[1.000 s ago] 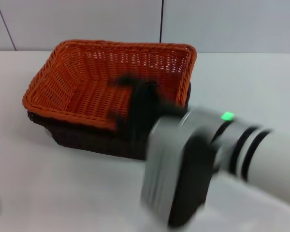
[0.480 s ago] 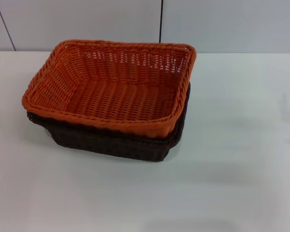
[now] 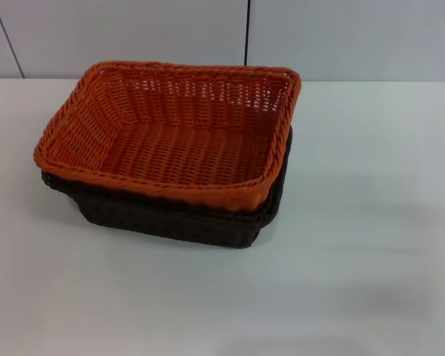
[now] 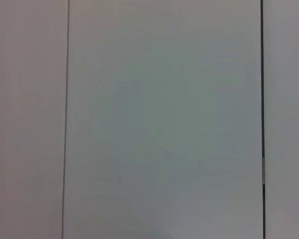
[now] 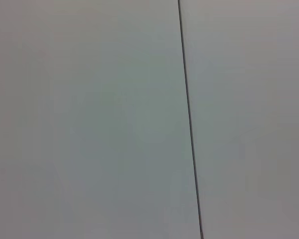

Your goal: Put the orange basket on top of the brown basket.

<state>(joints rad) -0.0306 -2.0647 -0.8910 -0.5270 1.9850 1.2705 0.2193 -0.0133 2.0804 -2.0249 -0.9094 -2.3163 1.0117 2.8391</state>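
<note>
The orange basket (image 3: 170, 133) sits nested on top of the brown basket (image 3: 170, 219) on the white table, left of centre in the head view. Only the brown basket's dark rim and sides show below the orange one. Neither gripper is in the head view. Both wrist views show only pale wall panels with dark seams.
The white table (image 3: 356, 259) stretches around the baskets. A pale panelled wall (image 3: 341, 37) with a dark vertical seam stands behind the table's far edge.
One second ago the right arm reached over the front of the baskets. It has withdrawn out of the head view. The baskets have not moved.
</note>
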